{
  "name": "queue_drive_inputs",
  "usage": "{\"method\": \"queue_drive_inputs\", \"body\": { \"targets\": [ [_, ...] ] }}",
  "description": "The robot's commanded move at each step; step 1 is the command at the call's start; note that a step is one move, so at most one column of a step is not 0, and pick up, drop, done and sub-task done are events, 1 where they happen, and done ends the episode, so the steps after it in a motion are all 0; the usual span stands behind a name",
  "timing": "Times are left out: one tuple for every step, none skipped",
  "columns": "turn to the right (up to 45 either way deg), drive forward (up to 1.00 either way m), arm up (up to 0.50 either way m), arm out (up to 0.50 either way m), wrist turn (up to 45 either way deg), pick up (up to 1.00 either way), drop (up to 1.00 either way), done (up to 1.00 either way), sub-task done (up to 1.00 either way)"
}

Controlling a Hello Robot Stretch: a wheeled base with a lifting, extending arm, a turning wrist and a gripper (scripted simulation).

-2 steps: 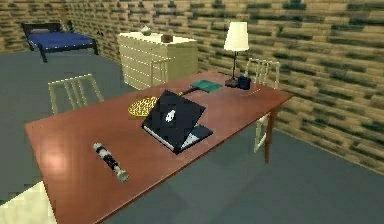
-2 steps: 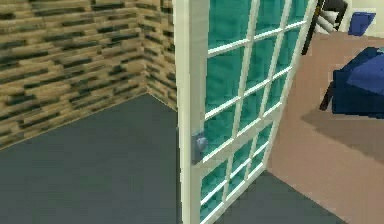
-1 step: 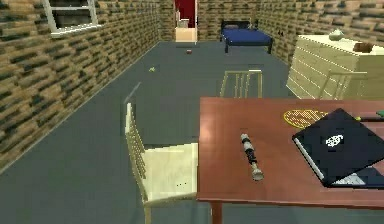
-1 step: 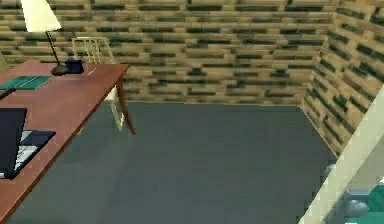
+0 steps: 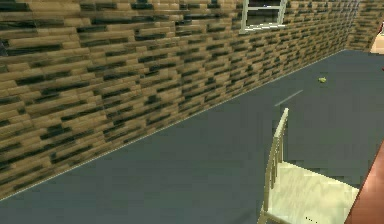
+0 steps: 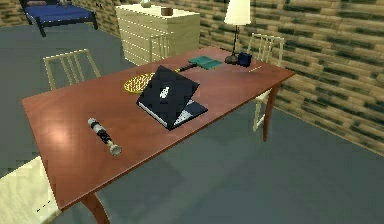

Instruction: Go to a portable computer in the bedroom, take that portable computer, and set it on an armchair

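One laptop point(image 6: 172, 97) sits open with a dark screen near the middle of the red-brown table point(image 6: 60, 115) in the arm side view, resting flat on the top. Gripper state: cannot tell from these frames.

Arm side view, on the table:
- A yellow oval mesh thing point(image 6: 138, 81) lies just behind the laptop.
- A short dark-and-grey rod point(image 6: 103, 136) lies well to its left.
- A teal book point(image 6: 207, 62) and a lamp point(image 6: 237, 14) are at the far end.

Four pale chairs are around the table: two behind it point(image 6: 70, 66), one by the lamp end point(image 6: 266, 45), one in the bottom-left corner point(image 6: 22, 195). Past them are a cream dresser point(image 6: 155, 32) and a blue bed point(image 6: 58, 12).

Forward view: a long brick wall point(image 5: 120, 80) with a window point(image 5: 263, 12), grey floor point(image 5: 200, 150), a small greenish thing point(image 5: 323, 79) far off on the floor, and a pale side chair point(image 5: 300, 185). A reddish table edge point(image 5: 373, 195) is in the bottom-right corner.
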Motion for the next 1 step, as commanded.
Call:
{"method": "queue_drive_inputs", "body": {
  "targets": [
    [0.0,0.0,0.5,0.0,0.0,0.0,0.0,0.0,0.0]
  ]
}}
